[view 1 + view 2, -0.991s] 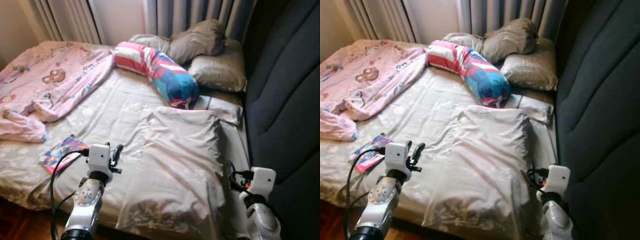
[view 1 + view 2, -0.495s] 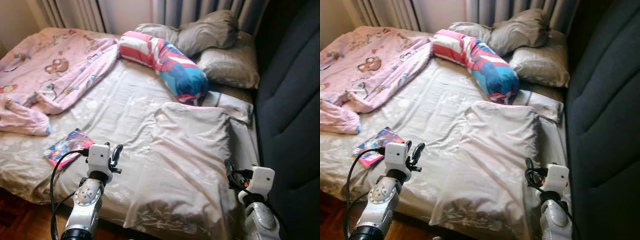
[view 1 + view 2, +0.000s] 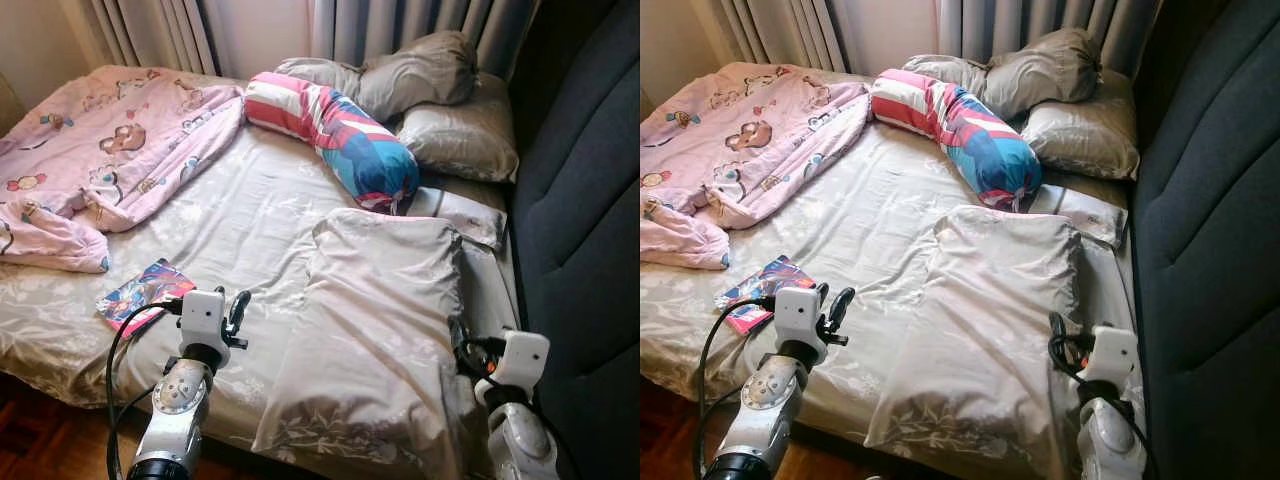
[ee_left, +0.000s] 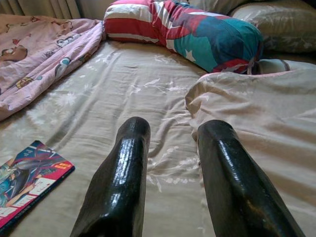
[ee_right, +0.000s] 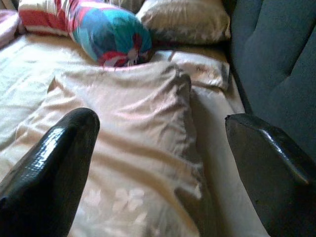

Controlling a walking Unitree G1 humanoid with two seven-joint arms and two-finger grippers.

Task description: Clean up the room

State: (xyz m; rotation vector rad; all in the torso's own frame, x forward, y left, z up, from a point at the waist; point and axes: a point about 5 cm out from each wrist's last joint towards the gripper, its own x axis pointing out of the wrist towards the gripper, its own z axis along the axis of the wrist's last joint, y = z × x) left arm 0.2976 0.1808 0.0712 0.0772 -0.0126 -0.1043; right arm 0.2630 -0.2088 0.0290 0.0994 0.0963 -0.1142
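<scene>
A bed (image 3: 230, 215) in beige sheets carries a pink blanket (image 3: 100, 150) bunched at its far left, a large beige pillow (image 3: 385, 330), a striped bolster (image 3: 335, 135) near the headboard, and a comic book (image 3: 140, 292) at the near edge. Both grippers hover empty — left gripper (image 4: 170, 136) fingers slightly apart beside the book, right gripper (image 5: 160, 131) spread wide over the pillow.

Head pair looks down on the bed (image 3: 250, 210); wrist views (seemingly low) face its pillows (image 4: 276, 24).
</scene>
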